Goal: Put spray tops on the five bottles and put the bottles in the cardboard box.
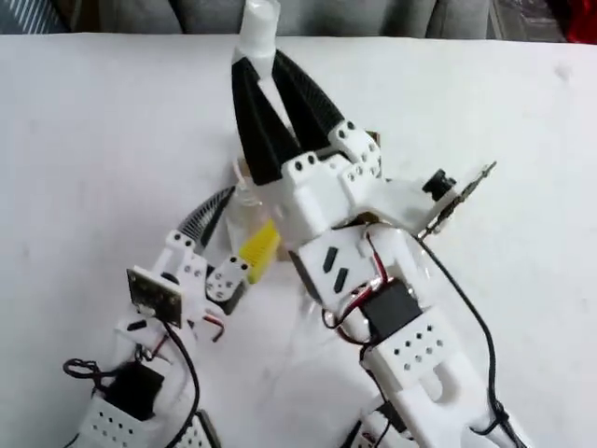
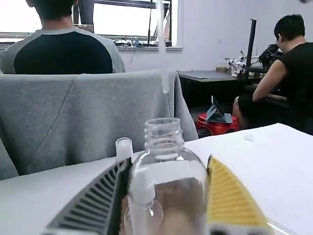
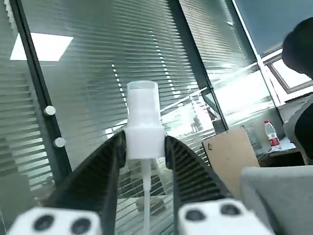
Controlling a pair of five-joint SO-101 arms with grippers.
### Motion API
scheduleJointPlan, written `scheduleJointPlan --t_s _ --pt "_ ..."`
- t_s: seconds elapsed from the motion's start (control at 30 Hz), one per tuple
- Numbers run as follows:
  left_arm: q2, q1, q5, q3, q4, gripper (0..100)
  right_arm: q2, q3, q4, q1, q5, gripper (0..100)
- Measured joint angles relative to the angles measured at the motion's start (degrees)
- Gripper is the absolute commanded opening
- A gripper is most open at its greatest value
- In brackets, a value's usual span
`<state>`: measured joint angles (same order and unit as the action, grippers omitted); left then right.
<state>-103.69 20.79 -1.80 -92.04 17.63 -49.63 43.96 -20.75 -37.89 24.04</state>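
Note:
A clear bottle (image 2: 168, 171) with an open neck stands upright on the table. My left gripper (image 2: 168, 196) is shut on its body, between a grey ribbed finger (image 2: 98, 205) and a yellow finger (image 2: 230, 200). From above, the bottle (image 1: 245, 196) and left gripper (image 1: 241, 219) sit just below the raised right gripper (image 1: 261, 61). The right gripper (image 3: 145, 142) is shut on a white spray top (image 3: 145, 122), which it holds upright by the collar. The spray top (image 1: 257, 33) is high above the bottle. Its thin dip tube (image 2: 161, 54) hangs down and ends above the bottle's neck.
The white table (image 1: 112, 121) spreads to both sides. A grey fabric chair back (image 2: 73, 117) lines its far edge. A small white capped cylinder (image 2: 123, 147) stands just behind the held bottle. A brown edge (image 1: 374, 140) peeks from behind the right arm.

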Motion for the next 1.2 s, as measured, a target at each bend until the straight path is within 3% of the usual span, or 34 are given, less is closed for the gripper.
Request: scheduleJointPlan --t_s 0.83,1.2 --pt "0.0 0.0 0.0 0.0 -0.09 2 0.53 15.12 -0.53 1.76 0.09 1.5" --pt "0.0 0.0 0.0 0.0 -0.09 2 -7.91 15.12 18.99 -1.32 -0.7 1.5"
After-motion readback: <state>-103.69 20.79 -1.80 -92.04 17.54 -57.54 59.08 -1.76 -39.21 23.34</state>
